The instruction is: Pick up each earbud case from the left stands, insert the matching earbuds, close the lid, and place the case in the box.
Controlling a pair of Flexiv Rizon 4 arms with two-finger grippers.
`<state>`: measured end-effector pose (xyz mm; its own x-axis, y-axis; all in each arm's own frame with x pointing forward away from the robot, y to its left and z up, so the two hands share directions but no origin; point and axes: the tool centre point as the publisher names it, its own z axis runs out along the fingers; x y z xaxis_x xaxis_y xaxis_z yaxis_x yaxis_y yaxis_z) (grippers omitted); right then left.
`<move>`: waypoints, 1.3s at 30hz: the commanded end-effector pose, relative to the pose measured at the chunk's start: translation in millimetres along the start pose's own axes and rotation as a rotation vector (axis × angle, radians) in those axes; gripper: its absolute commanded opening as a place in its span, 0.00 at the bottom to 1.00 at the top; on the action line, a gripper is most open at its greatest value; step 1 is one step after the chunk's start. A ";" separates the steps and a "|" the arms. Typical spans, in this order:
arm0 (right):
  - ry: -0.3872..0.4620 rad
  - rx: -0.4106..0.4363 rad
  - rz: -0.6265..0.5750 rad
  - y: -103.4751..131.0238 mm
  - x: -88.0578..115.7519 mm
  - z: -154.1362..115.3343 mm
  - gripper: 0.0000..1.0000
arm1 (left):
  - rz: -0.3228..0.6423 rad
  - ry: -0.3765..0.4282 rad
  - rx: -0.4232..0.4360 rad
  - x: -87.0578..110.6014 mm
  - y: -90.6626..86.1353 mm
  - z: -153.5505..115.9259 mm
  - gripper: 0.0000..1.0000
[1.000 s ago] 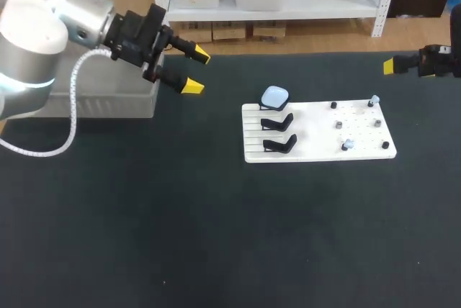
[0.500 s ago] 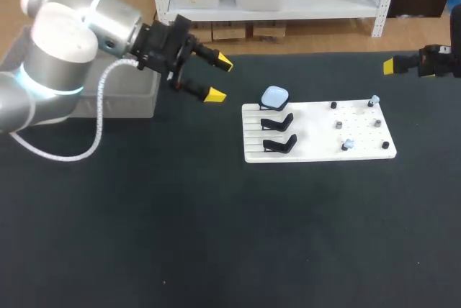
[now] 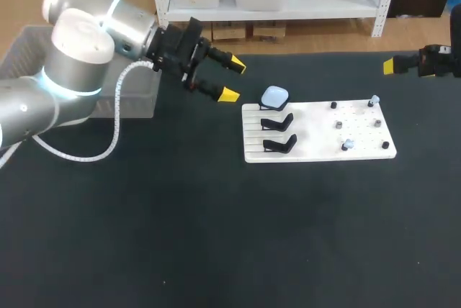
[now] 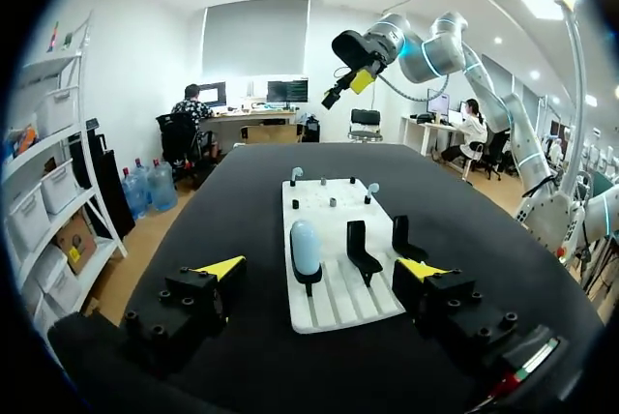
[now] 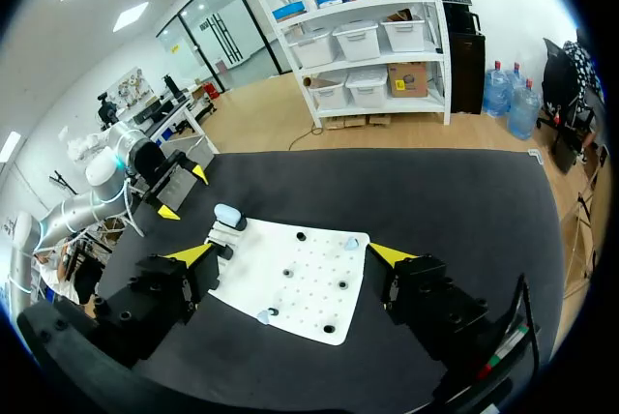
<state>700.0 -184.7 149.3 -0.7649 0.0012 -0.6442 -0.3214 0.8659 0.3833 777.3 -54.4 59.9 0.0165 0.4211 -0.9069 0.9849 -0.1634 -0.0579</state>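
A pale blue earbud case (image 3: 274, 96) (image 4: 304, 246) (image 5: 228, 215) sits on the rearmost of three black stands at the left end of a white board (image 3: 317, 134) (image 4: 329, 259) (image 5: 300, 283). The two nearer stands (image 3: 278, 122) (image 3: 281, 144) hold nothing. Small earbuds (image 3: 348, 144) (image 3: 373, 99) rest on pegs at the board's right end. My left gripper (image 3: 232, 80) (image 4: 319, 267) hovers open, left of the board and short of the case. My right gripper (image 3: 390, 66) (image 5: 290, 252) is open at the far right edge, above and behind the board.
A grey box (image 3: 108, 92) stands at the table's back left, behind my left arm. The board has several dark pegs (image 3: 338, 125) in its right half.
My left arm has swung to the right, away from the grey box and toward the board's left end, with its gripper still open. The right arm has not moved.
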 end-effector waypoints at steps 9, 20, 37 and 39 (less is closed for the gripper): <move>0.000 0.001 0.000 0.0 0.0 -0.4 1.00 | -0.031 0.014 -0.022 8.7 -14.5 15.9 0.82; 0.000 0.001 0.000 0.0 0.0 -0.4 1.00 | -0.027 0.031 -0.011 8.1 -4.0 27.9 0.67; 0.000 0.001 0.000 0.0 0.0 -0.4 1.00 | -0.028 0.017 0.016 12.6 11.5 46.2 0.58; 0.000 0.001 0.000 0.0 0.0 -0.4 1.00 | -0.029 0.015 0.021 13.1 12.0 48.9 0.58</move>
<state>700.0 -184.7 149.3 -0.7649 0.0012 -0.6442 -0.3214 0.8659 0.3833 773.1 -89.8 31.3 -0.0080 0.4406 -0.8977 0.9845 -0.1539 -0.0843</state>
